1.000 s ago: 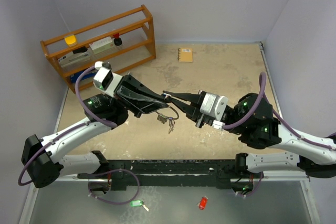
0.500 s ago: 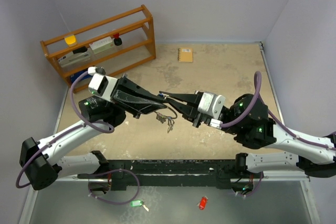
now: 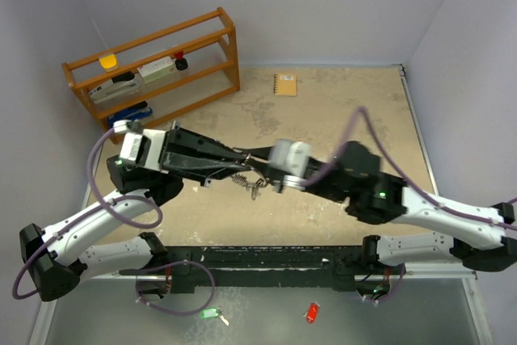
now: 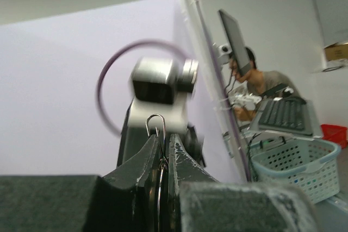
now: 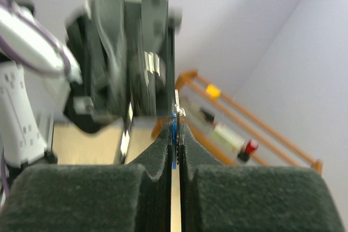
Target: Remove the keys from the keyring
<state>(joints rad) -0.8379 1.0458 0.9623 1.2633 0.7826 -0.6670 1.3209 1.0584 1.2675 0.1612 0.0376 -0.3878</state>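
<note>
Pinching keyring (image 4: pixel 156 126) (L claw (image 4: pixel 163 140)), keys (image 5: pixel 173 134) (R claw (image 5: pixel 175 125)) above table (image 3: pixel 363 111) middle.

Top camera looks down from 6 o'clock, far off; wrist cameras, very near, face each other; right one shares the rack (image 3: pixel 234 58).
</note>
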